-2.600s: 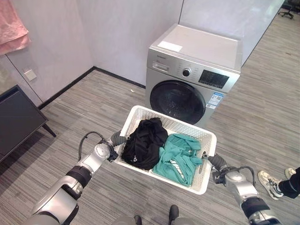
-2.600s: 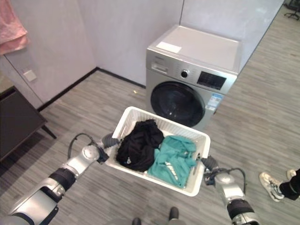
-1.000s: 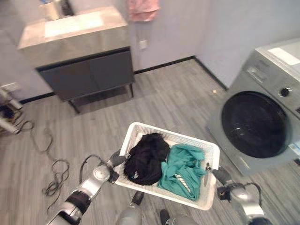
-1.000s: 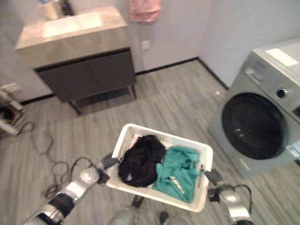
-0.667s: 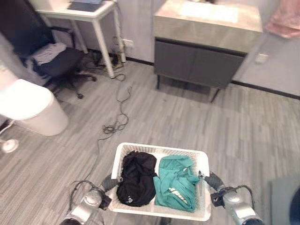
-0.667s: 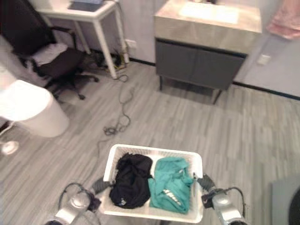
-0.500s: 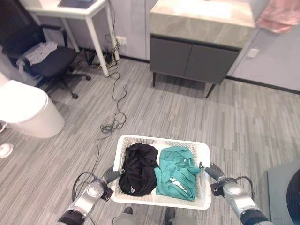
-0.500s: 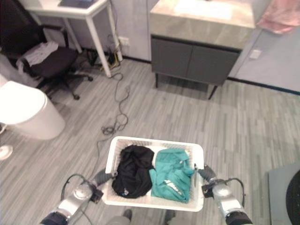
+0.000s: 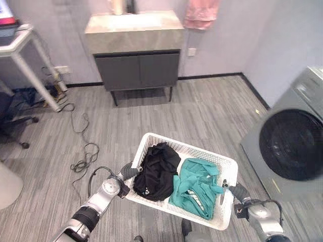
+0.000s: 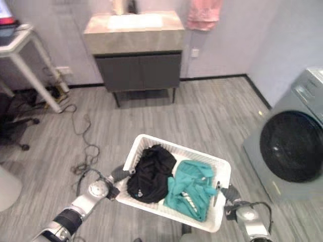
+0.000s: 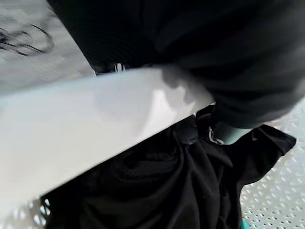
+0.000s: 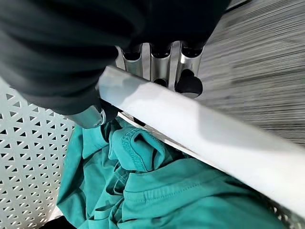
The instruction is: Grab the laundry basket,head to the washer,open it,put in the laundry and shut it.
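Two garments ride in the white laundry basket [image 9: 226,170] I am carrying off the grey plank floor [image 9: 202,116]: a black garment [image 9: 157,170] on the side toward my left robot hand [image 9: 126,173] and a teal garment [image 9: 196,182] on the side toward my right robot hand [image 12: 157,59]. Each robot hand is curled round the basket's rim, thumb inside and fingers outside. The washer [image 9: 287,146], door closed, stands beyond the basket's right side, well apart. A dark cabinet with a stone counter [image 9: 133,26] sits far behind the basket, a pink towel [image 9: 201,12] hanging on the wall to the right of it.
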Controlling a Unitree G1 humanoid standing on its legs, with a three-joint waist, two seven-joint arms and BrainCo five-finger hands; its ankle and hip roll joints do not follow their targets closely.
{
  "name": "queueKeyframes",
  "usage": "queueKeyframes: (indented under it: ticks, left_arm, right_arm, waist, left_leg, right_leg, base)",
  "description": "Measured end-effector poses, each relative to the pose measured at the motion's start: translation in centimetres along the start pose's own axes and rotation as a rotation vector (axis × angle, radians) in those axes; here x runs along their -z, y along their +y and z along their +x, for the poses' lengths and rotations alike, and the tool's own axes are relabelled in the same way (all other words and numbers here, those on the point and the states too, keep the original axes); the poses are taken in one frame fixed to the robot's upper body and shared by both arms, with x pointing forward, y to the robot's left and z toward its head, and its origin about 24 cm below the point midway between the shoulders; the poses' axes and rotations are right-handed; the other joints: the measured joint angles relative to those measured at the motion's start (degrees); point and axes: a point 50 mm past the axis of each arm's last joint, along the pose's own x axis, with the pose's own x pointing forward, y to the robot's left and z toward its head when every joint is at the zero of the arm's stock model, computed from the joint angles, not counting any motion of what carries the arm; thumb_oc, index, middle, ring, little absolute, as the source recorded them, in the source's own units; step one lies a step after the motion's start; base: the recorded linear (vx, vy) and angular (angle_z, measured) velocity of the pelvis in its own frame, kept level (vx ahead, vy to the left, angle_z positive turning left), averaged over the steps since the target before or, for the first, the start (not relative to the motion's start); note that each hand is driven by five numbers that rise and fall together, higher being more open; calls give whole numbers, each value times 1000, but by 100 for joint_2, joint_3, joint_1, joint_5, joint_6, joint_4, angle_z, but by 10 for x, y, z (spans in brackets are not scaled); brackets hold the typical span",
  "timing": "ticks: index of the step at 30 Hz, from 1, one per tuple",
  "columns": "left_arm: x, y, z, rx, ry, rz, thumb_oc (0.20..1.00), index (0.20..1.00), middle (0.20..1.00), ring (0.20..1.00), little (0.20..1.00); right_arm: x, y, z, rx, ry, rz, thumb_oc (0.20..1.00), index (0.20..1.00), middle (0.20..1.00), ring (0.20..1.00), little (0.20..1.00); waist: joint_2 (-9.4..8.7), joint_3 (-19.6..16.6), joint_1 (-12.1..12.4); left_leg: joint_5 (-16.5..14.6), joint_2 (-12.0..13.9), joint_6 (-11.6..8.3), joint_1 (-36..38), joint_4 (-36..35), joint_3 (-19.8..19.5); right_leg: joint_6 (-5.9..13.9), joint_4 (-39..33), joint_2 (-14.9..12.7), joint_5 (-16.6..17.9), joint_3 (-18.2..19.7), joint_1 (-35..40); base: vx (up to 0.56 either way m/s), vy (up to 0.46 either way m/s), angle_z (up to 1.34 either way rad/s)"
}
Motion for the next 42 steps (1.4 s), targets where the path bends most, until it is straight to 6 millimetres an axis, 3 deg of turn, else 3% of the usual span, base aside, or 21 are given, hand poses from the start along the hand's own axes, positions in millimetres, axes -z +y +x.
queueKeyframes:
  ticks: [1,3,5,6,7,8,9,11,12,13,14,15,18,22,25,26,27,29,31,32,42]
  left_arm:
    - [-7,-2,5,3,-13,-15,200,200,200,200,200]
    - [-8,-7,5,12,-21,-32,200,200,200,200,200]
    - [1,-8,3,11,12,-47,200,200,200,200,200]
    - [1,-12,3,25,13,-48,200,200,200,200,200]
    - [-2,-14,4,39,5,-37,200,200,200,200,200]
    - [-2,-10,5,20,-4,-51,200,200,200,200,200]
    - [-4,-7,6,16,-2,-28,200,200,200,200,200]
    - [-4,-8,7,20,6,-24,200,200,200,200,200]
    - [-12,-9,9,22,-28,-25,200,200,200,200,200]
    - [-17,-14,11,29,-46,-36,200,200,200,200,200]
    - [-22,-13,13,23,-61,-42,200,200,200,200,200]
    - [-23,-11,14,20,-56,-43,200,200,200,200,200]
    - [-22,-15,16,36,-55,-36,200,200,200,200,200]
    - [-23,-13,17,32,-58,-23,200,200,200,200,200]
    - [-15,-13,16,31,-30,-35,200,200,200,200,200]
    - [-13,-6,14,2,-26,-30,200,200,200,200,200]
    - [-13,-2,14,-14,-32,-30,200,200,200,200,200]
    - [-18,3,15,-27,-47,-31,200,200,200,200,200]
    - [-18,5,15,-32,-45,-25,200,200,200,200,200]
    - [-14,7,13,-36,-35,-21,200,200,200,200,200]
    - [-1,-2,4,-20,-18,-44,200,200,200,200,200]
  right_arm:
    - [1,-3,0,7,5,-5,200,200,200,200,200]
    - [7,-5,-3,19,32,-7,200,200,200,200,200]
    - [11,-3,-9,2,24,-8,200,200,200,200,200]
    - [14,-6,-12,7,31,-13,200,200,200,200,200]
    - [14,-9,-12,18,33,-18,200,200,200,200,200]
    - [14,-11,-11,7,34,-17,200,200,200,200,200]
    - [12,-7,-10,5,25,12,200,200,200,200,200]
    - [9,-7,-10,24,7,14,200,200,200,200,200]
    - [10,-10,-10,32,16,11,200,200,200,200,200]
    - [9,-15,-7,45,22,6,200,200,200,200,200]
    - [0,-22,-6,53,4,-20,200,200,200,200,200]
    - [-4,-23,-4,51,-6,-37,200,200,200,200,200]
    - [1,-24,-4,48,18,-44,200,200,200,200,200]
    - [6,-20,-5,38,31,-47,200,200,200,200,200]
    - [-4,-18,3,45,14,-40,200,200,200,200,200]
    - [-7,-11,8,26,18,-41,200,200,200,200,200]
    - [-13,-11,11,20,3,-52,200,200,200,200,200]
    - [-19,-10,13,17,-13,-60,200,200,200,200,200]
    - [-12,-6,11,5,4,-52,200,200,200,200,200]
    - [-6,-2,9,-11,18,-44,200,200,200,200,200]
    - [-2,-1,6,-18,24,-41,200,200,200,200,200]
  waist:
    - [67,48,17]
    - [80,52,54]
    - [-16,19,-17]
    - [-33,-12,-53]
    - [8,-32,-101]
    - [-32,16,-80]
    - [-210,129,134]
    - [-349,197,154]
    - [-343,241,155]
    - [-139,239,180]
    - [17,296,230]
    - [-6,359,100]
    - [129,339,99]
    - [74,298,-34]
    - [253,244,-9]
    - [293,224,75]
    - [312,226,224]
    - [386,270,311]
    - [263,289,342]
    - [149,308,346]
    - [141,263,238]
  left_leg:
    - [-96,171,-8,107,-15,458]
    - [-116,309,-207,343,-12,801]
    - [-375,492,-371,438,267,941]
    - [-454,524,-262,465,321,871]
    - [-481,624,-213,431,359,724]
    - [-469,872,-401,94,1579,130]
    - [-296,1032,-148,-473,2964,-113]
    - [-433,996,-188,-1625,3837,-1133]
    - [-375,762,-306,-1985,2683,-1596]
    - [-224,928,-440,-2093,1912,-1849]
    - [25,992,-717,-2220,1502,-1987]
    - [125,870,-772,-2326,1305,-2073]
    - [392,168,-677,-2363,1007,-2810]
    - [713,-228,-121,-1970,972,-2291]
    - [1277,-488,795,-1248,24,-1786]
    - [1296,-312,711,-1002,-277,-1577]
    - [1256,-310,758,-1034,-252,-1375]
    - [1174,-385,678,-1072,-251,-1360]
    - [1109,-464,552,-1010,-233,-1406]
    - [1078,-484,399,-934,-246,-1523]
    - [1106,-107,73,-619,-522,-1521]
  right_leg:
    - [-513,345,-397,-466,-1865,-56]
    - [-491,1066,-650,-833,-2488,-127]
    - [-520,1894,-493,-1148,-1785,-452]
    - [-911,1886,-376,-1260,-1728,-426]
    - [-919,1809,-245,-1272,-1714,-415]
    - [-1352,1523,363,-1177,-1261,-345]
    - [-1507,1384,610,-1113,-713,-283]
    - [-1381,806,737,-924,-353,113]
    - [-800,361,767,-1254,-407,370]
    - [-562,656,876,-1568,-560,308]
    - [-708,1324,869,-1538,-216,222]
    - [-1160,1111,861,-1461,-228,459]
    - [-1352,780,1126,-1335,359,901]
    - [-1376,423,1222,-1281,530,1385]
    - [-1067,813,1290,-1459,892,1322]
    - [-804,1615,1146,-2162,785,886]
    - [-756,1783,769,-2290,566,621]
    - [-108,812,-250,-1809,1,639]
    - [110,180,-606,-1210,-158,895]
    - [91,-133,-636,-796,-170,1149]
    - [-113,-416,-255,-710,-182,1464]
  base:
    - [119,-137,-240]
    - [202,-214,-119]
    - [120,-101,-68]
    - [240,-298,-32]
    - [281,-314,-74]
    - [248,-260,-110]
    - [178,10,-145]
    - [221,104,-124]
    - [239,189,-135]
    - [245,207,-172]
    - [181,147,-141]
    - [234,225,-122]
    - [211,258,-122]
    - [138,313,-61]
    - [-20,162,-77]
    - [-48,49,-105]
    - [-27,20,-102]
    - [-4,-9,-44]
    - [13,-5,22]
    - [17,-6,30]
    - [20,-14,-2]
